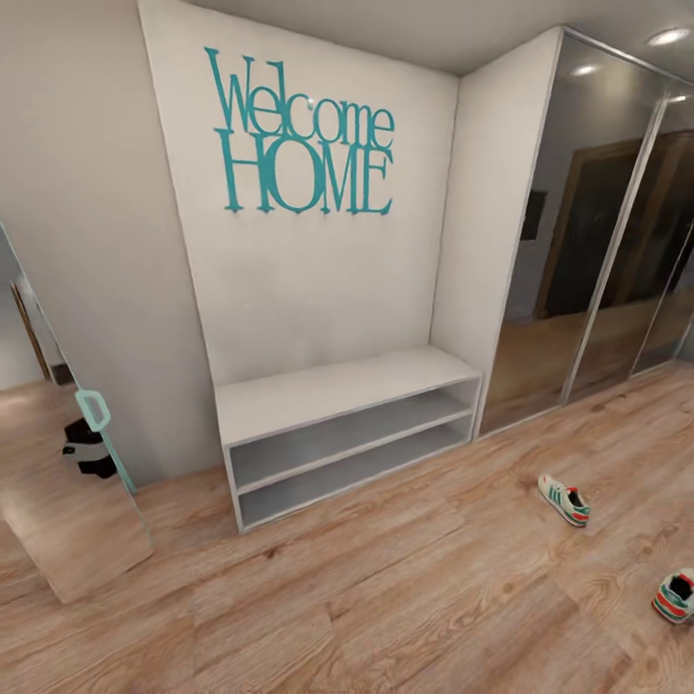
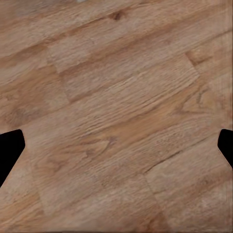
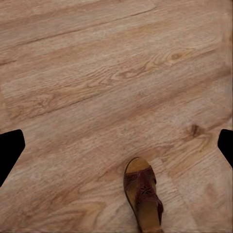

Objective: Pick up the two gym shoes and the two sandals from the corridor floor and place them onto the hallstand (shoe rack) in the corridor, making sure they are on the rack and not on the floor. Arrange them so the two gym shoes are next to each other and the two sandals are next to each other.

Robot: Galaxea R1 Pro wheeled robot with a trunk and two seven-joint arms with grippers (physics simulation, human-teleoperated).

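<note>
While both grippers' jaws stand wide over bare corridor floor (image 2: pixel 116 107), two gym shoes (image 1: pixel 564 499) (image 1: pixel 675 596) lie apart on planks, right of "Welcome HOME" bench (image 1: pixel 337 390); one sandal (image 3: pixel 142 200) below right gripper (image 3: pixel 116 145); left gripper (image 2: pixel 116 145) holds nothing.

The corridor floor (image 1: pixel 386 598) is light brown wood-grain plank. Two gym shoes lie on it at the right, well apart: one (image 1: pixel 564 500) farther off, near the mirrored wardrobe doors, the other (image 1: pixel 675 597) nearer, cut by the right edge. The right wrist view shows a brown sandal (image 3: pixel 143 196) flat on the planks (image 3: pixel 97 97). A grey bench (image 1: pixel 337 390) with two bare shelf slots stands on the floor against the far wall.
</note>
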